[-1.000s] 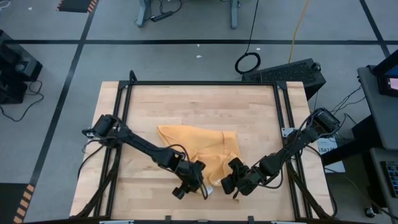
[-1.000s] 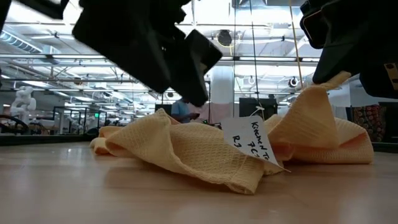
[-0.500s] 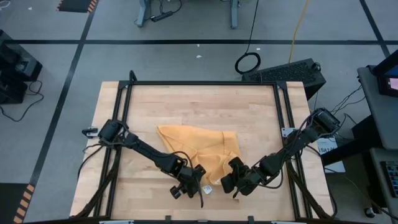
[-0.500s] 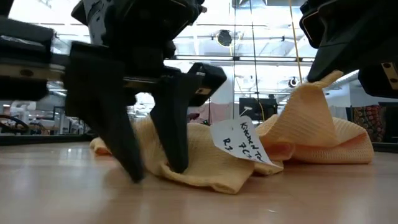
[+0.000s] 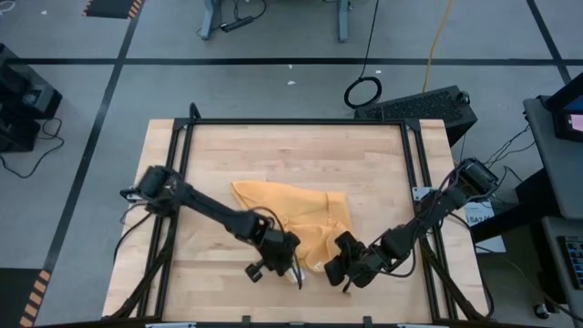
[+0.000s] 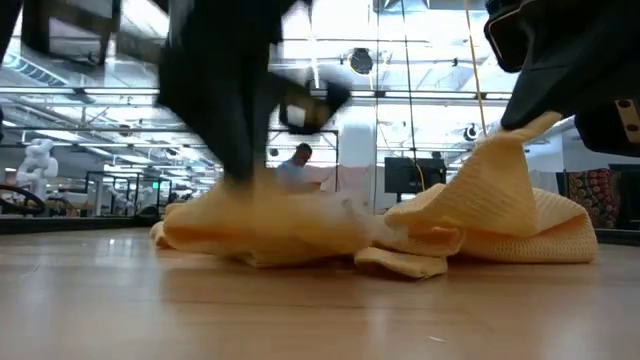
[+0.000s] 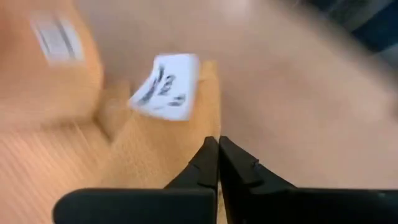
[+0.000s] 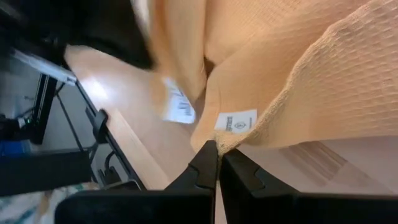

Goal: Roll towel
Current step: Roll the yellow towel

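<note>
Table: You were looking down on a pale wooden top inside a black frame, with both dark arms reaching in from its two sides toward the near edge.
Towel: The orange-yellow cloth lay crumpled near the middle of the table, closer to the near edge, with one flat corner pointing toward the left arm's side. From table height it showed as a low heap with one fold drawn up into a peak on the right arm's side.
Left arm: It stretched from the table's left edge across to the towel's near edge, and showed as a dark blur in the level view.
Left gripper: You had its two fingers pressed together with no gap between them, at the cloth's near edge. Your wrist camera showed the tips lying over an orange fold, but whether any cloth was pinched between them could not be told.
Right gripper: You had its fingers closed on a corner of the towel, the cloth fanning out from the tips and lifted off the wood.
Tags: One white tag with dark handwriting sat on the fold just past the left fingertips; a small printed label lay on the cloth beside the right fingertips.
</note>
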